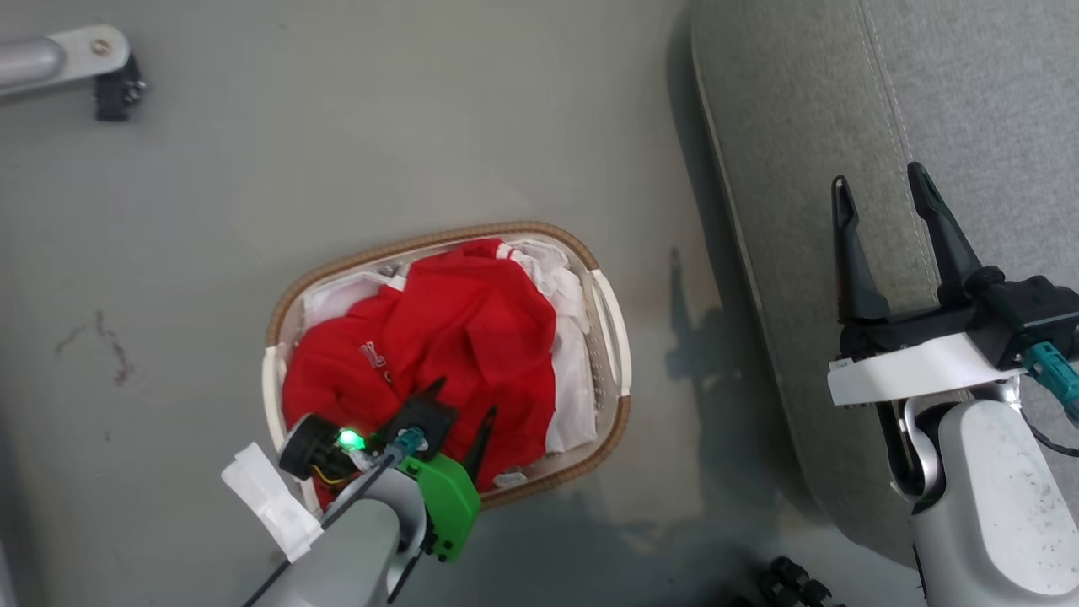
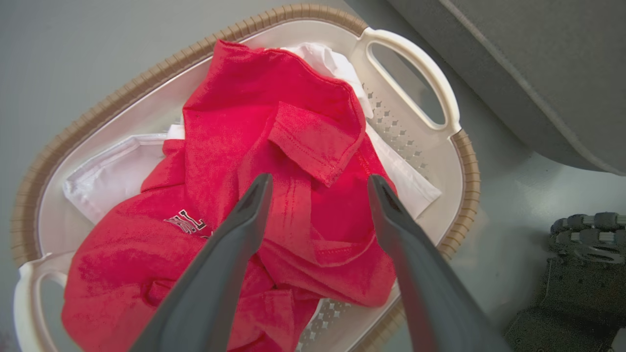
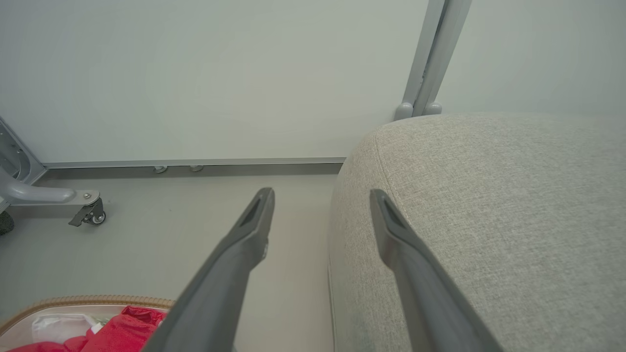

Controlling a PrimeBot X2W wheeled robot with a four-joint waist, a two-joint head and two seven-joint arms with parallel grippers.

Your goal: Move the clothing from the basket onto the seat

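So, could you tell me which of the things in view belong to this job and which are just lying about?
For the job: bright red sports clothing; white clothing; oval white plastic basket with brown woven rim; large grey fabric seat; open left gripper; open right gripper.
Just lying about: grey metal frame leg with caster; dark floor stain.

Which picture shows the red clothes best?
The left wrist view: the red clothes are close up there, with folds, a stitched hem and some lettering clear. The head view has the whole heap in the basket from above, partly covered by the left gripper. The right wrist view has a small red corner at its bottom left.
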